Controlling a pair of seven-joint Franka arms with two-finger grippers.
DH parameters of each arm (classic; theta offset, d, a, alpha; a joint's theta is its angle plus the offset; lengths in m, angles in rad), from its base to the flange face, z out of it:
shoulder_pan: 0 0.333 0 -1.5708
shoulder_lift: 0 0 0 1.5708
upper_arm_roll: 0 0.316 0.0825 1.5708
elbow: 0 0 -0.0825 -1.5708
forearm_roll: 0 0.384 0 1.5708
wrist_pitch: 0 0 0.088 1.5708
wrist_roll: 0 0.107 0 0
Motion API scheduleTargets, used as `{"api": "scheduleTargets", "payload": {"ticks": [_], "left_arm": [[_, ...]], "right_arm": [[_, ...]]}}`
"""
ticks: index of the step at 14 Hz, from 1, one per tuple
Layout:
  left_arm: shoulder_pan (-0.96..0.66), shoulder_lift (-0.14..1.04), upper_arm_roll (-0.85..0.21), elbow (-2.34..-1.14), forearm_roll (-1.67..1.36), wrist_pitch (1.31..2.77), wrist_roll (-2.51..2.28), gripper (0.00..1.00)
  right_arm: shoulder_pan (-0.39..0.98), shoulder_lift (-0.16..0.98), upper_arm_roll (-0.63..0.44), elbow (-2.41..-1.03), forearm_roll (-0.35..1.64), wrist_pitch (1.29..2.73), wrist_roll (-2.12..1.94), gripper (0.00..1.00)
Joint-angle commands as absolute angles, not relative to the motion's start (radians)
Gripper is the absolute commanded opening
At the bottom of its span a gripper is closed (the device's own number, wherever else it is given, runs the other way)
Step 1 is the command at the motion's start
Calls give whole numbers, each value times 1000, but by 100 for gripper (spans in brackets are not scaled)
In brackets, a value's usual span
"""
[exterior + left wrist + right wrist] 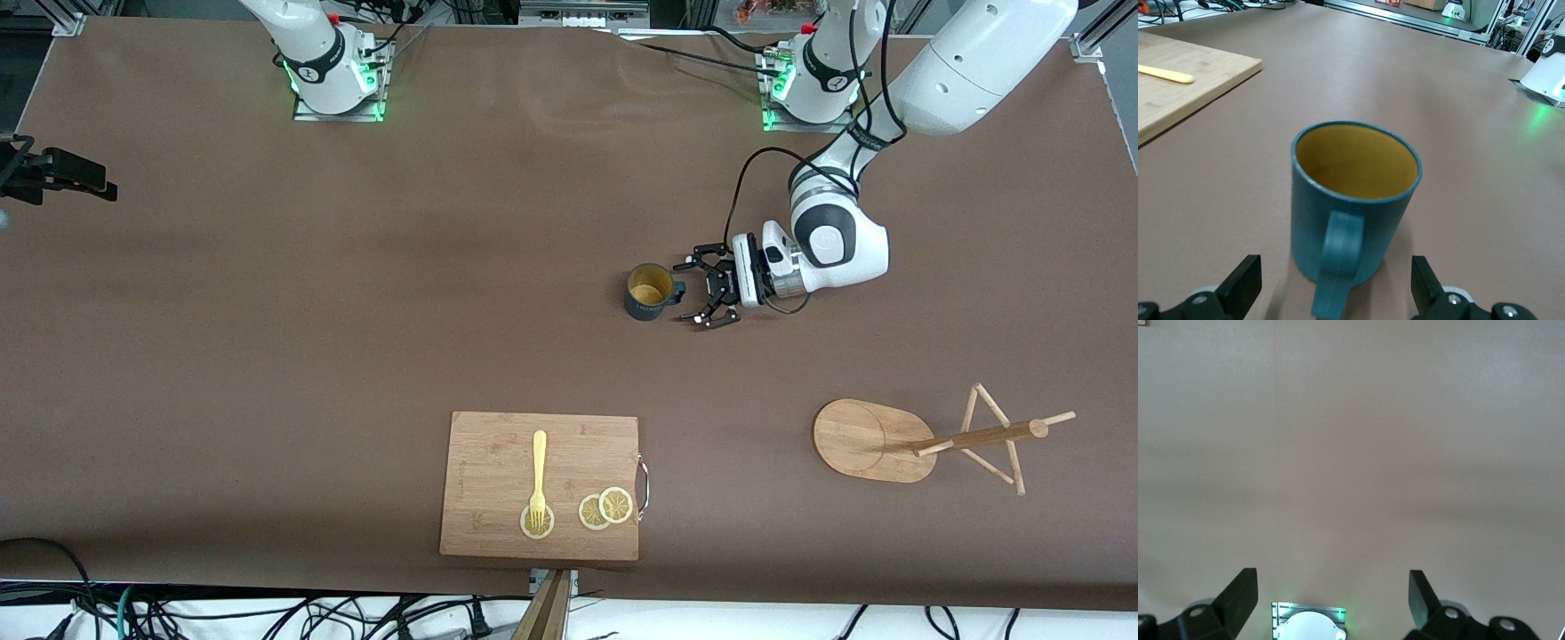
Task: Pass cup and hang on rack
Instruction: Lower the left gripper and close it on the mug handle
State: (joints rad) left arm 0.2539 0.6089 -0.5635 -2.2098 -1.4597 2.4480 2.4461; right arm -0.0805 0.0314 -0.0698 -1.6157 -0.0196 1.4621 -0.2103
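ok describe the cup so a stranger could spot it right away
Start at the wooden board at the table's camera edge. Farther from the camera, mid-table, the cup stands upright, beside the open left gripper. It is dark teal, yellow inside, its handle toward that gripper.

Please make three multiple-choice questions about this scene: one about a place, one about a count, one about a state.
1. Where does the fork lie?
A. on the cutting board
B. in the cup
C. on the rack's base

2. How many lemon slices are on the board?
A. one
B. three
C. five

3. How is the left gripper?
A. shut on the cup
B. open, beside the handle of the cup
C. holding the rack

Answers:
1 A, the fork rests on the board, tines on a slice.
2 B, one under the fork, two overlapping.
3 B, the left wrist view shows the fingers apart, handle between them.
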Motion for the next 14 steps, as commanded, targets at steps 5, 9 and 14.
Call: {"api": "scheduleTargets", "payload": {"ticks": [5,9,14], "left_arm": [[242,638,-568,-2187,-1516,2442,2545,33],[252,635,-566,-2187,-1513,2442,2546,2],[284,624,-568,-2187,-1514,2413,2542,0]], "right_arm": [[-91,34,-80,-1609,-14,1445,-230,100],[-83,34,-72,-1608,-12,1450,-230,100],[-83,38,-72,-1606,-12,1447,-230,100]]}}
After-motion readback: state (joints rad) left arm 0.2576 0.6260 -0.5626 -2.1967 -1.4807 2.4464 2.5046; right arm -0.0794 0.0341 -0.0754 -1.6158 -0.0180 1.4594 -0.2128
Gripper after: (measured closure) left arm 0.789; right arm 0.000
